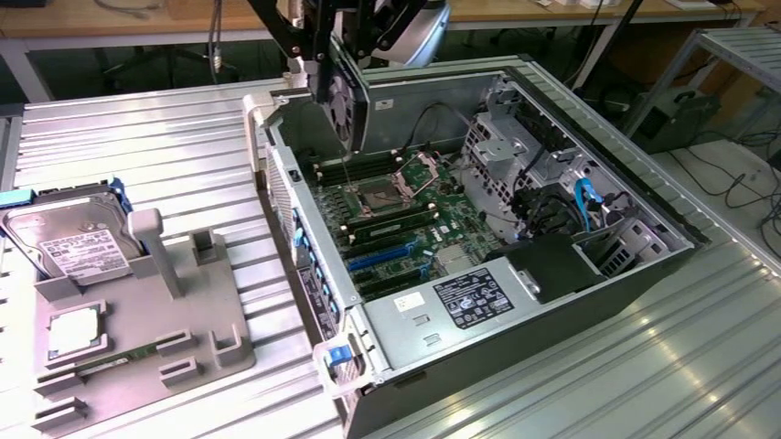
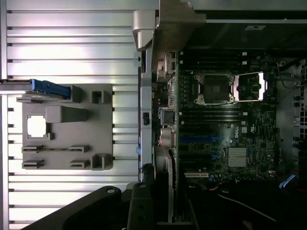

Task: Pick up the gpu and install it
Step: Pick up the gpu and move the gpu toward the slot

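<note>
**Card held on edge above the open case**

The gripper (image 1: 324,55) is clenched on the gpu (image 1: 347,110). The card hangs on edge over the far corner of the computer case (image 1: 550,357), toward the exterior view's left. It is well clear of the motherboard (image 1: 422,215) and the blue slots (image 1: 380,258). The card is probably light and stiff but fragile, a thin board with exposed parts. It is best gripped by its upper edge, away from the contact edge. A hard drive (image 1: 73,247) rests on the gray fixture (image 1: 146,347) at the exterior view's left.
</note>
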Controlling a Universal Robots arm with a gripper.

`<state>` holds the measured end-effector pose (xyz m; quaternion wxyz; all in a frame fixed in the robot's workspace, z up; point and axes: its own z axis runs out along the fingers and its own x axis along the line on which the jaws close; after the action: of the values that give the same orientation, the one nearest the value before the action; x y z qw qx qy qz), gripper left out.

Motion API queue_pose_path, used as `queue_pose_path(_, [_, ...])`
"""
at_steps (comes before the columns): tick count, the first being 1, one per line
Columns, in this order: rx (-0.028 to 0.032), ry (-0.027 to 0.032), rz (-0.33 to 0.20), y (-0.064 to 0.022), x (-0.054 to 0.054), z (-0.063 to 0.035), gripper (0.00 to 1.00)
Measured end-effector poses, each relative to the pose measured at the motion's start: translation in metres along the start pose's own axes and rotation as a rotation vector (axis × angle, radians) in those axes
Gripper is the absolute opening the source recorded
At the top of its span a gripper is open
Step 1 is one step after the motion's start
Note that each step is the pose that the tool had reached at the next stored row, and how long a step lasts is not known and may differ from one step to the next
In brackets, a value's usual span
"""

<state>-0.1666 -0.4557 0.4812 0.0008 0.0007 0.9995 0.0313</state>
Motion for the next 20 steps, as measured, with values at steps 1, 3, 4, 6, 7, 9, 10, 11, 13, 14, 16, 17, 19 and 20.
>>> queue_pose_path(1, [0.0, 0.0, 0.0, 0.0, -0.001, 0.0, 0.27])
queue_pose_path(3, [0.0, 0.0, 0.0, 0.0, -0.004, 0.0, 0.27])
queue_pose_path(4, [0.0, 0.0, 0.0, 0.0, -0.005, 0.0, 0.27])
queue_pose_path(6, [0.0, 0.0, 0.0, 0.0, -0.007, 0.0, 0.27])
queue_pose_path(7, [0.0, 0.0, 0.0, 0.0, -0.008, 0.0, 0.27])
queue_pose_path(9, [0.0, 0.0, 0.0, 0.0, -0.011, 0.0, 0.27])
queue_pose_path(10, [0.0, -0.0001, 0.0, 0.0, -0.012, 0.0001, 0.27])
queue_pose_path(11, [0.0, 0.0, 0.0, 0.0, -0.013, 0.0001, 0.27])
queue_pose_path(13, [0.0, -0.0001, 0.0, 0.0, -0.015, 0.0001, 0.27])
queue_pose_path(14, [0.0, 0.0, 0.0, 0.0, -0.016, 0.0001, 0.27])
queue_pose_path(16, [-0.0001, 0.0, 0.0, 0.0, -0.019, 0.0001, 0.27])
queue_pose_path(17, [0.0, 0.0, 0.0, 0.0, -0.02, 0.0001, 0.27])
queue_pose_path(19, [0.0, 0.0, 0.0, 0.0, -0.022, 0.0001, 0.27])
queue_pose_path(20, [0.0, 0.0, 0.0, 0.0, -0.023, 0.0001, 0.27])
